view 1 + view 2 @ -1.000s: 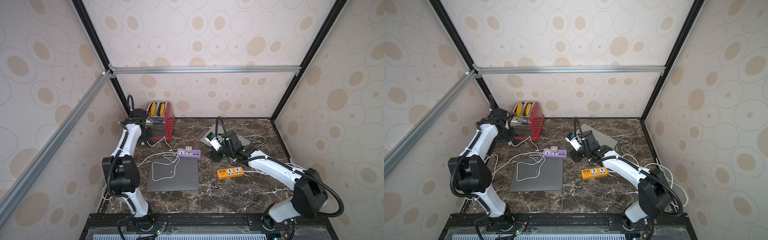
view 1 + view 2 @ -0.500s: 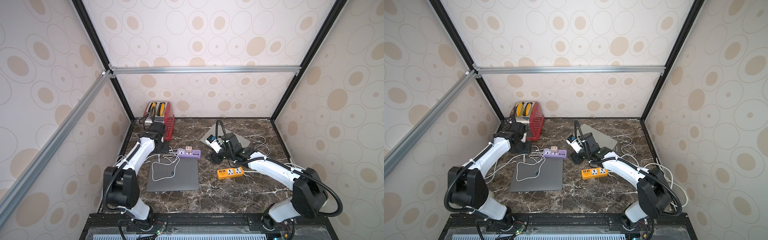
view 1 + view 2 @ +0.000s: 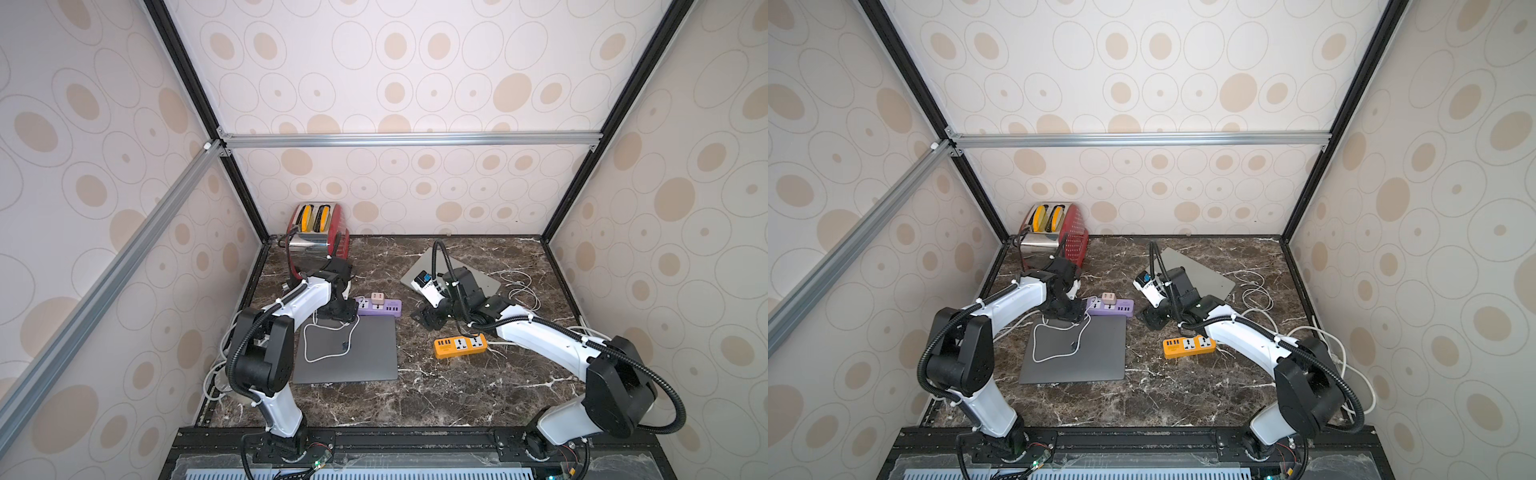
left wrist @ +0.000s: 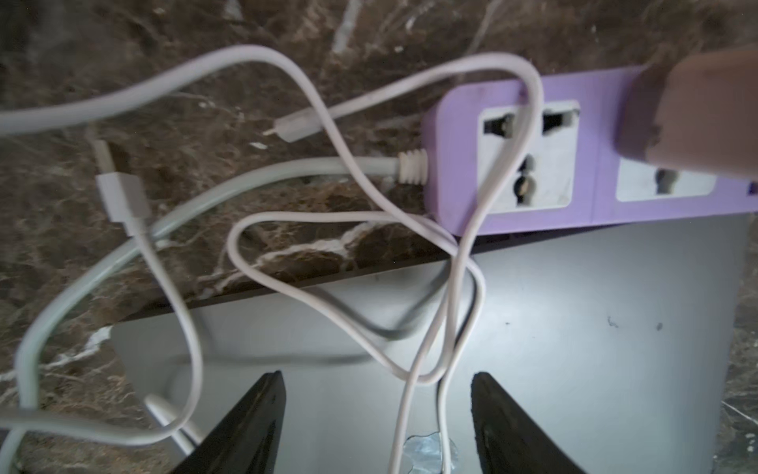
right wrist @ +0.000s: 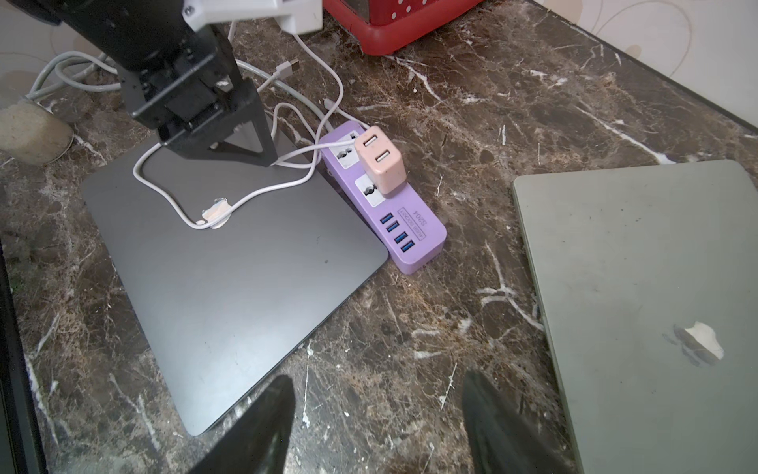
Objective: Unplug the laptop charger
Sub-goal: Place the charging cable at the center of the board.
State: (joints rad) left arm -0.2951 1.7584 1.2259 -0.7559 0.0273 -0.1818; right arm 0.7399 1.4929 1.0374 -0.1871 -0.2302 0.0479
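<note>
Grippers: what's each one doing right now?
Left gripper: open, gripping nothing; cable lies loose between its jaws.
Right gripper: open, empty.

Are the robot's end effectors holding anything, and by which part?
Nothing. The left end effector stands open over the white cable; the right end effector is open above the table.

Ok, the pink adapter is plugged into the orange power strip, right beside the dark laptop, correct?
No. The right wrist view shows the pink adapter plugged into the purple power strip; that strip does lie right beside the dark laptop.
</note>
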